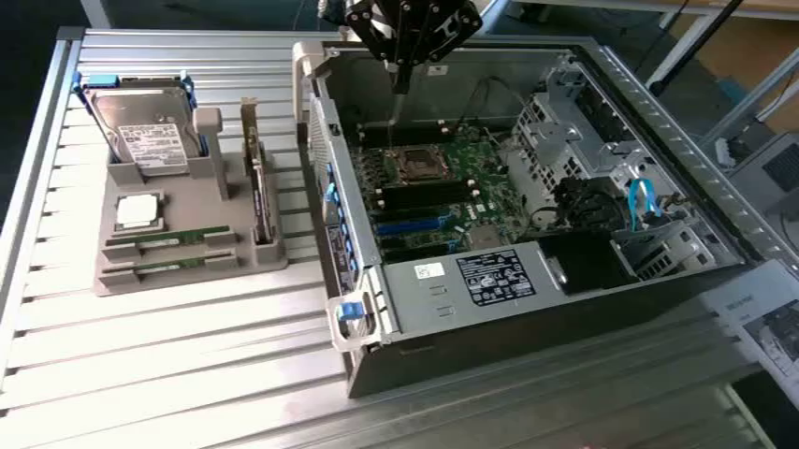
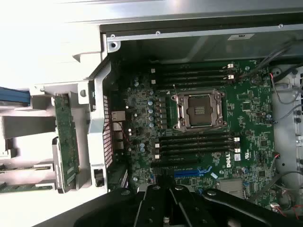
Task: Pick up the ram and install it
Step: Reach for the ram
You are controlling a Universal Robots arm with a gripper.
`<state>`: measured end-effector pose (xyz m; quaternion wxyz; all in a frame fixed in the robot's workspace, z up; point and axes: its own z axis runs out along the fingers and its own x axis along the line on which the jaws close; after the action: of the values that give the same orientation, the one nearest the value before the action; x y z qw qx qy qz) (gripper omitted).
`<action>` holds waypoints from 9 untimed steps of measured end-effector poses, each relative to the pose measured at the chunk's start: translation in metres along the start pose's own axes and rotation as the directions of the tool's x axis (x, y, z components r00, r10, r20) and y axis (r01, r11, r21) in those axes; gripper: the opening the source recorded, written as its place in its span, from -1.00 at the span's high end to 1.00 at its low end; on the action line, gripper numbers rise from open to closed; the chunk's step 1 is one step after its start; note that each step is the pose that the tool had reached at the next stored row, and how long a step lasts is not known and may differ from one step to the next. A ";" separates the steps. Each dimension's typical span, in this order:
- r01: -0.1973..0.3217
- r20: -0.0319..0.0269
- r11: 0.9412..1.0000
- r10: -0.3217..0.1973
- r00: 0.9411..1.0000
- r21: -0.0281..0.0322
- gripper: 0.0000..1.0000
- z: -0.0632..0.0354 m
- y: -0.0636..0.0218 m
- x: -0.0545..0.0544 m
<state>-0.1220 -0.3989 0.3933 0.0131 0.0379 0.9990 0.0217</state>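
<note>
Two ram sticks (image 1: pixel 168 238) (image 1: pixel 160 268), thin green boards, stand on edge in the slots of a grey holder (image 1: pixel 187 281) on the exterior view's left. In the wrist view the edge of a ram stick (image 2: pixel 21 187) shows in that holder. My gripper (image 1: pixel 399 84) hangs over the far side of the open computer case (image 1: pixel 500 355), above the motherboard (image 1: pixel 437 178). Its fingers are shut into one narrow stem with nothing seen between them. In the wrist view the gripper (image 2: pixel 163 213) shows at the bottom, below the motherboard's black memory slots (image 2: pixel 194 142), which stand empty beside the bare processor socket (image 2: pixel 198 111).
The holder also carries a hard drive (image 1: pixel 144 131), a square silver processor (image 1: pixel 138 210) and an upright expansion card (image 1: pixel 256 187). Inside the case are drive cages (image 1: pixel 562 131), cables (image 1: pixel 639 201) and a power supply box (image 1: pixel 500 276). The case walls rise around the motherboard.
</note>
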 end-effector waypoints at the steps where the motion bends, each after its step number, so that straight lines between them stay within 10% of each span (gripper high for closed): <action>1: 0.000 0.000 1.000 0.000 1.000 0.000 0.80 0.0000 0.0000 0.000; 9: 0.000 0.000 1.000 0.000 1.000 0.000 0.80 0.0000 0.0000 0.000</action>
<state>-0.1220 -0.3989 0.3933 0.0131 0.0379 0.9990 0.0217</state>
